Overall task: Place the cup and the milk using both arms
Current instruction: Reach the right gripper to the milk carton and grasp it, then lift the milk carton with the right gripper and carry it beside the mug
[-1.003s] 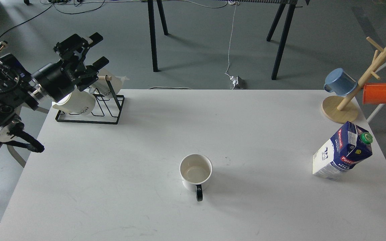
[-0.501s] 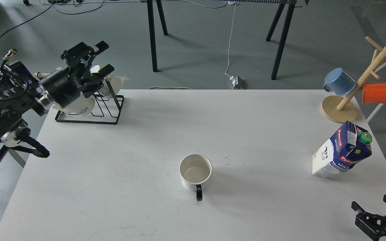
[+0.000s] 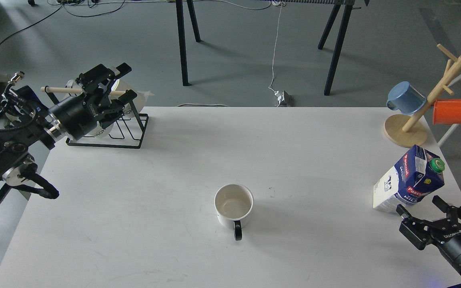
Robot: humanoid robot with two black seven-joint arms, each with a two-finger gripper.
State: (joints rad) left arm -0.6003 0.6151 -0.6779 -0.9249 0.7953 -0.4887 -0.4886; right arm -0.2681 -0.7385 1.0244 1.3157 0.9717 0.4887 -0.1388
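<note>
A white cup (image 3: pixel 233 204) with a black handle stands upright near the middle front of the white table (image 3: pixel 198 152), handle toward me. A blue and white milk carton (image 3: pixel 409 179) with a green cap stands at the right side of the table. My left gripper (image 3: pixel 125 82) is open and empty, above the table's far left corner, in front of a black wire rack. My right gripper (image 3: pixel 420 204) is open and empty at the front right, just in front of the carton's base, not touching it.
A black wire rack (image 3: pixel 108 130) with white mugs and a wooden rod stands at the far left corner. A wooden mug tree (image 3: pixel 408 128) with a blue cup (image 3: pixel 405 98) and an orange cup (image 3: pixel 449 111) stands at the far right corner. The table's right edge is close to the carton.
My right arm has come into view from the bottom right and lowered toward the carton. My left gripper has dropped lower and shifted slightly right by the rack.
</note>
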